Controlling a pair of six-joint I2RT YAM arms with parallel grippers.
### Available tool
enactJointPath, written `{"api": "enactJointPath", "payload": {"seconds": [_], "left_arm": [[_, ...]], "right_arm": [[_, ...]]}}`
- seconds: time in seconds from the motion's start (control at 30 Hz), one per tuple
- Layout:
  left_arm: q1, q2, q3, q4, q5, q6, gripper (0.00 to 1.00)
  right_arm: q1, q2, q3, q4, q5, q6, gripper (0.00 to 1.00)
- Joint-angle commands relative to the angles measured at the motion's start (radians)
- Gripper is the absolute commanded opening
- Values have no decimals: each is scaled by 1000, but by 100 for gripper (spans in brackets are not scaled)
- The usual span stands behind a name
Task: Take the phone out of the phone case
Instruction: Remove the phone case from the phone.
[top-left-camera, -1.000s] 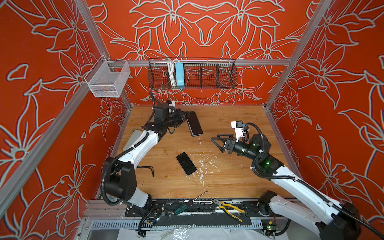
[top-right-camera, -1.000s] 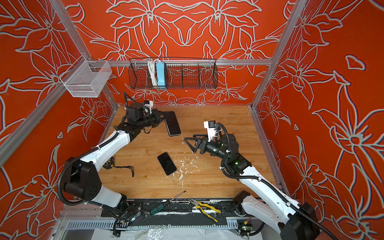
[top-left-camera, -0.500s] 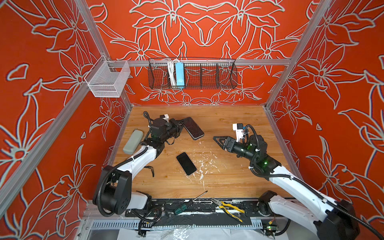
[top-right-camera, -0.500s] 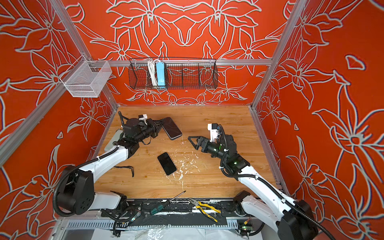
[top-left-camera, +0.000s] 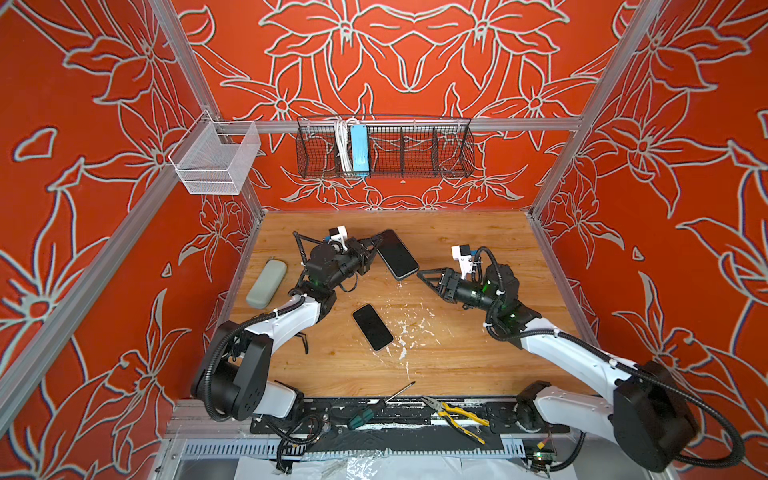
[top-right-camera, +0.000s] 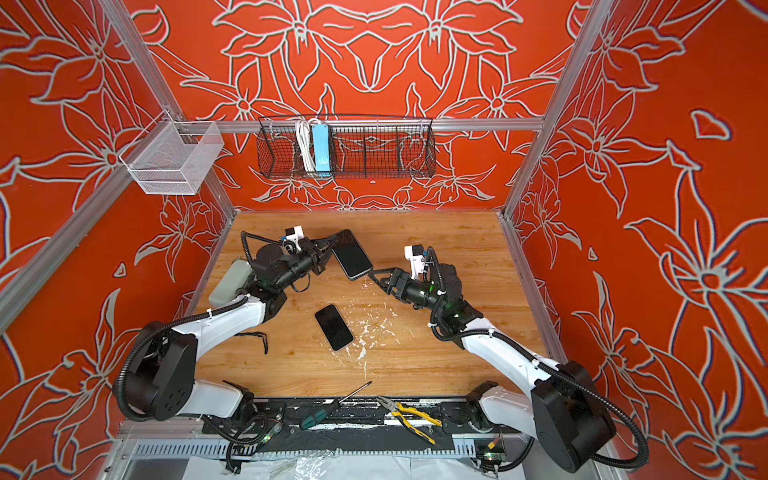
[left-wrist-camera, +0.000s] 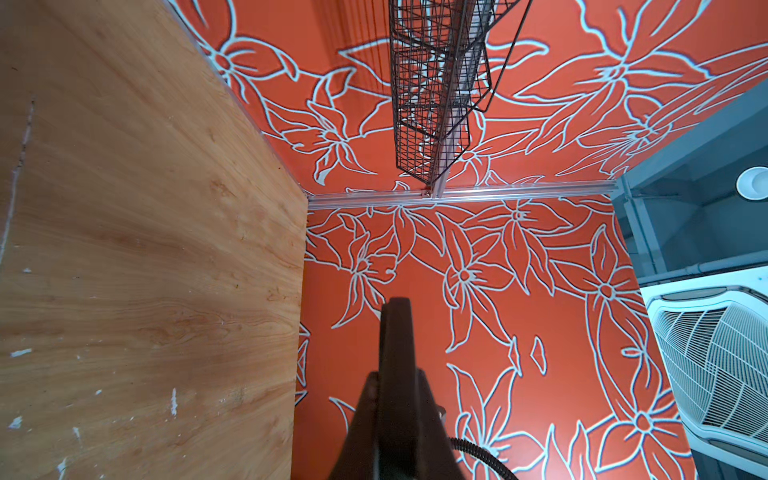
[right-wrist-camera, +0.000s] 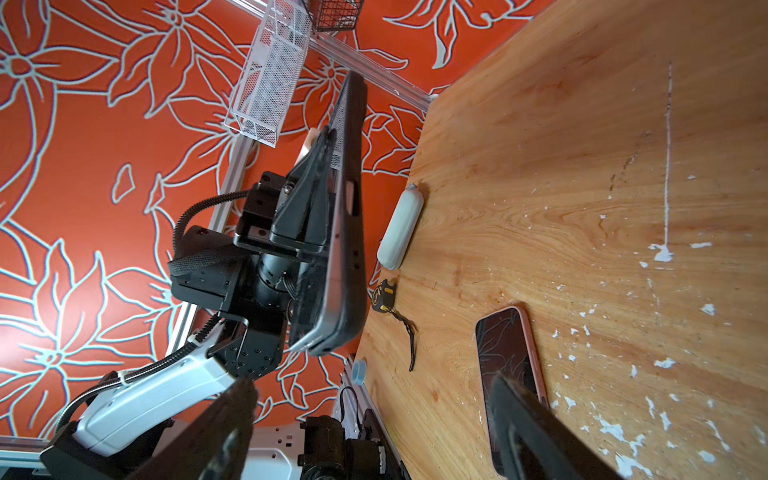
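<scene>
Phone case (right-wrist-camera: 353, 270), black, with the phone (top-left-camera: 398, 255) looking seated in it: glossy face up in both top views, though the right wrist view sees it edge-on, so I can't confirm. It's in the air over the far-centre part of the table (top-left-camera: 478, 241), not resting on it. The left gripper (top-left-camera: 375, 243) is clamped onto the case's far end. The long axis runs from that clamp diagonally toward the robot's right and near side, so the free end points just past the right gripper's tips. That gripper has its jaws spread and holds nothing, with its tips just beside the free end; no contact as far as I can tell. The right arm is the only free one and the nearest. My read: the right gripper is still lining up for that free end, coming in at an angle to the long axis. A second bare phone (top-left-camera: 372, 327) lies flat on the table, well apart from both grippers; probably not the target.
</scene>
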Motion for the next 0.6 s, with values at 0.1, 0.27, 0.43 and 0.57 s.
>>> {"api": "enactJointPath", "payload": {"seconds": [0.1, 0.27, 0.43, 0.57], "left_arm": [[-9, -14, 26, 78, 40, 27, 0], [-10, -32, 13, 61, 33, 49, 0], [-10, -44, -2, 64, 28, 64, 0], [-9, -42, -6, 73, 30, 65, 0]], "right_arm": [[-2, 28, -43, 124, -28, 68, 89], [14, 30, -23, 70, -13, 11, 88], [37, 40, 7, 14, -27, -47, 87], [45, 62, 14, 26, -40, -60, 86]]}}
